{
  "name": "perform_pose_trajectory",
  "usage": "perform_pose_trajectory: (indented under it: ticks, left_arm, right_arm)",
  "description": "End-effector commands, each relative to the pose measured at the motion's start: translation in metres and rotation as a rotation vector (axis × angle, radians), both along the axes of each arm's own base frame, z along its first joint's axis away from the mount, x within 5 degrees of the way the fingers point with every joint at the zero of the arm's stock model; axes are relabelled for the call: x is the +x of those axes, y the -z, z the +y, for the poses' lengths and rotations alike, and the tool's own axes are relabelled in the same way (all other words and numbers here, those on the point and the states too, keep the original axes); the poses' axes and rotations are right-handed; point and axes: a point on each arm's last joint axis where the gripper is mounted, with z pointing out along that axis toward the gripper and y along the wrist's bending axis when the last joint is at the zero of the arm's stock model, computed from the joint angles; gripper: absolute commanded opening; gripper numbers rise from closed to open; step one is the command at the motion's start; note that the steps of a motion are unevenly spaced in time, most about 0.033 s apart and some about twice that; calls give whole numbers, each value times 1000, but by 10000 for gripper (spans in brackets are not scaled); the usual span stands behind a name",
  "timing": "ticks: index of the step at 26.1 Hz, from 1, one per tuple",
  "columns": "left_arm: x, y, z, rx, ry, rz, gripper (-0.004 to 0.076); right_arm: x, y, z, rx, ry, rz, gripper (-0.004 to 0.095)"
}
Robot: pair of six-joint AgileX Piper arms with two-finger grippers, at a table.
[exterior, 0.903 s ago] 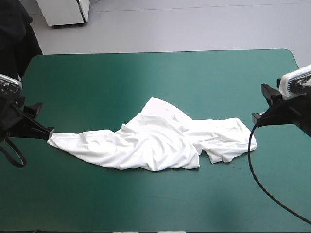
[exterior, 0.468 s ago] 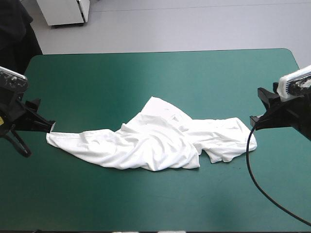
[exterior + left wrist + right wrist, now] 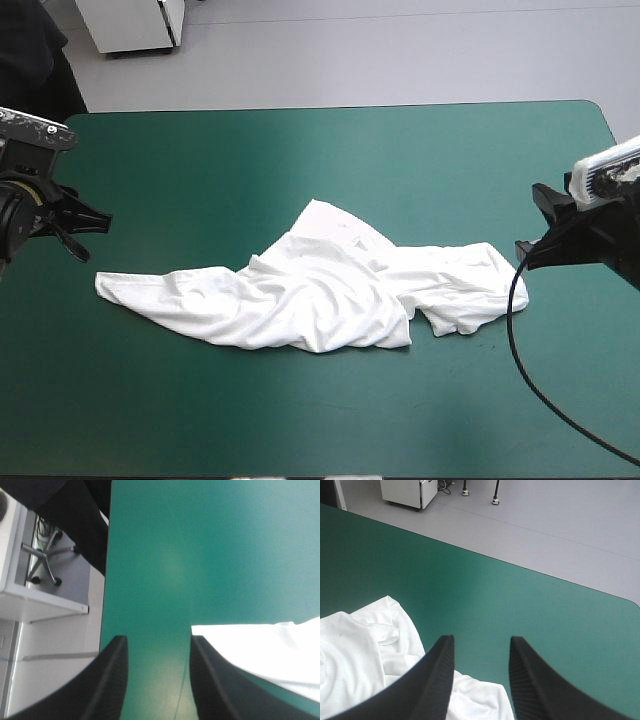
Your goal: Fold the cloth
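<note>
Overhead, crumpled white short-sleeved T-shirt [image 3: 320, 295] sprawled mid-table on teal-green cover [image 3: 300, 160], clear of left gripper [image 3: 98, 238] and right gripper [image 3: 520, 250]. Left wrist: black fingers [image 3: 112, 680] spread open, shirt's edge just beside one. Right wrist: fingers [image 3: 437, 680] likewise parted, shirt under them.

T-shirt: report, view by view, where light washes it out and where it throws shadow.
High view: the T-shirt shows grey fold shading and throws a thin dark shadow along its near edge on the teal-green cover. Left wrist view: beside the open left tool it is a washed-out white field, with a pale sheen on the cover ahead. Right wrist view: its folds show soft grey shading.
</note>
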Motion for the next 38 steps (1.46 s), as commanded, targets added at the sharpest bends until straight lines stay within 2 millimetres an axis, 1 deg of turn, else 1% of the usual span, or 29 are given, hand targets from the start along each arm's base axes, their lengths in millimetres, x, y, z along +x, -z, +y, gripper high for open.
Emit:
perform_pose_trajectory:
  ticks: [1, 5, 7, 9, 11, 15, 19, 21, 22, 23, 24, 25, 26, 27, 28, 31, 34, 38]
  left_arm:
    - [0, 7, 16, -30, -99, 42, 299]
    - [17, 40, 33, -77, -170, 153, 299]
    - [30, 57, 36, -139, -168, 199, 299]
    - [42, 70, 40, -187, -157, 249, 305]
    - [51, 79, 43, -190, -146, 294, 337]
    - [64, 94, 45, -190, -155, 351, 435]
    - [79, 109, 47, -198, -154, 388, 447]
    - [90, 122, 50, -246, -163, 409, 447]
    - [101, 136, 57, -318, -175, 427, 447]
    - [106, 144, 62, -353, -184, 446, 447]
    - [115, 158, 73, -404, -214, 475, 447]
    - [119, 164, 78, -413, -224, 486, 447]
    - [126, 170, 85, -431, -236, 483, 447]
    - [129, 174, 89, -434, -243, 485, 447]
    - [134, 178, 90, -434, -243, 486, 447]
    - [141, 185, 92, -432, -240, 489, 447]
    - [145, 194, 93, -432, -244, 513, 447]
    - [149, 204, 95, -432, -248, 536, 447]
  right_arm:
    - [-3, -12, 2, 11, -15, -89, 347]
    - [-3, -5, 11, -54, -85, -77, 347]
    - [-4, -3, 16, -58, -112, -63, 347]
    - [-3, 3, 20, -74, -139, -41, 347]
    - [-2, 10, 23, -94, -149, -17, 347]
    - [2, 22, 25, -120, -132, 19, 347]
    - [3, 26, 27, -123, -140, 24, 347]
    - [3, 26, 27, -131, -139, 19, 347]
    - [3, 26, 27, -134, -139, 17, 347]
    - [3, 26, 27, -136, -138, 16, 347]
    - [4, 26, 27, -138, -137, 18, 345]
    - [4, 26, 27, -138, -137, 18, 338]
    - [6, 27, 28, -141, -138, 24, 310]
    - [7, 27, 28, -142, -138, 28, 297]
    - [11, 29, 30, -147, -138, 40, 264]
    - [19, 34, 35, -157, -139, 68, 226]
    - [27, 39, 39, -161, -141, 96, 221]
    - [27, 38, 40, -158, -140, 93, 221]
